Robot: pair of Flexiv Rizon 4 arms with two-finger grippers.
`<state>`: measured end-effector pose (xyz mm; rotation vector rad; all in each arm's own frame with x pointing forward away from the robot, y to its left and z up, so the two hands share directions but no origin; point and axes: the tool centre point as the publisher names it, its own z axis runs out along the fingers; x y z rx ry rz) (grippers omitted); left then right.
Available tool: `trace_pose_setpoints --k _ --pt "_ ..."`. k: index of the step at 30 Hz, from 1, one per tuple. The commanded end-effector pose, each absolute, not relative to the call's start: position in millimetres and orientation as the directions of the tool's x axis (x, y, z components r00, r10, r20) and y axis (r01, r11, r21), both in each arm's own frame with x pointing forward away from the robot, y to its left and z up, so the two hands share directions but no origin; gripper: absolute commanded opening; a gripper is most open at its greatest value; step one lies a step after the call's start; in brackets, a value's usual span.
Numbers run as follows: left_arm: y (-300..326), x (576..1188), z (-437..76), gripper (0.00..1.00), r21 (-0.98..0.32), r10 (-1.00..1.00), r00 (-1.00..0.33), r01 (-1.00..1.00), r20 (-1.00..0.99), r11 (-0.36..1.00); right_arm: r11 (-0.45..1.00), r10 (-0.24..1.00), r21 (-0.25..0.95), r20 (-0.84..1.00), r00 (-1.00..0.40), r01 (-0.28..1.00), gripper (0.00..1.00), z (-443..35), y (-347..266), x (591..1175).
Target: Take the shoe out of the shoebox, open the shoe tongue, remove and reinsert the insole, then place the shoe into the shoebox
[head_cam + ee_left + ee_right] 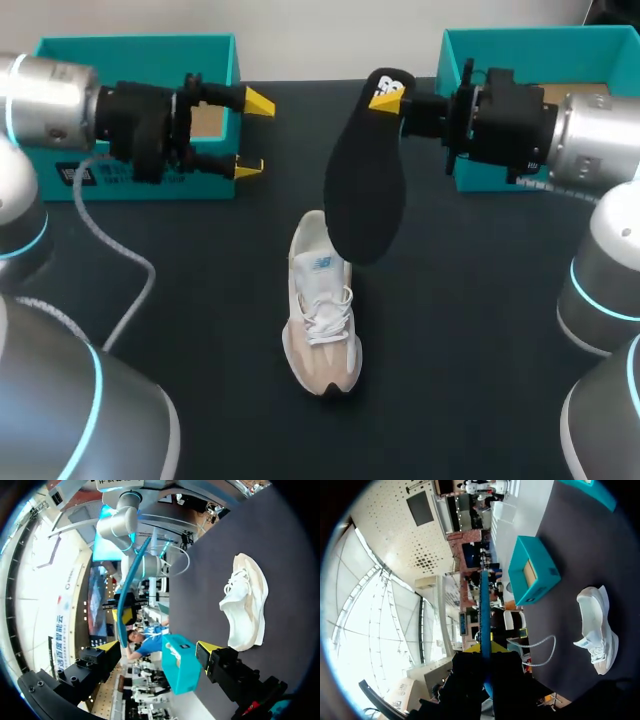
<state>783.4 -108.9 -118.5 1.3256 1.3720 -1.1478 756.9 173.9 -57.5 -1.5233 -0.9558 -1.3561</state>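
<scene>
In the head view we found the table (480, 330) lit softly and evenly from above, with barely any shadow beneath the pale shoe (322, 330). The black insole (362, 190) showed as a flat dark shape. Highlights gleamed on the left arm (50, 100) at upper left and the right arm (600, 125) at upper right. In both wrist views, daylight from beyond the table glared white.

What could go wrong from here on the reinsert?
1. The right gripper pinches the insole only at one end; the long free part may flex or swing and miss the shoe opening.
2. The shoe lies unheld on the table; the open left gripper is off near the left shoebox, so pushing the insole in could slide it.
</scene>
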Motion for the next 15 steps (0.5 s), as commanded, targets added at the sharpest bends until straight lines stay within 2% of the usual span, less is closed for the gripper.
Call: trace_pose_setpoints --k 1,7,15 --pt "-107.5 769.5 -115.9 1.0 -0.032 -0.025 -0.032 0.999 -0.999 -0.004 -0.342 0.004 -0.11 0.993 0.118 0.933 0.0 -56.9 183.3 761.2" --pt "-112.1 758.6 -114.3 1.0 -0.018 -0.015 -0.019 0.999 -1.0 -0.045 -0.33 -0.005 -0.113 0.993 0.118 0.937 0.0 -60.5 190.7 771.6" --pt "-115.8 755.5 -117.2 1.0 -0.014 0.0 -0.014 0.999 -1.0 -0.046 -0.257 0.027 -0.179 0.981 0.192 0.95 0.0 -83.1 215.3 799.1"
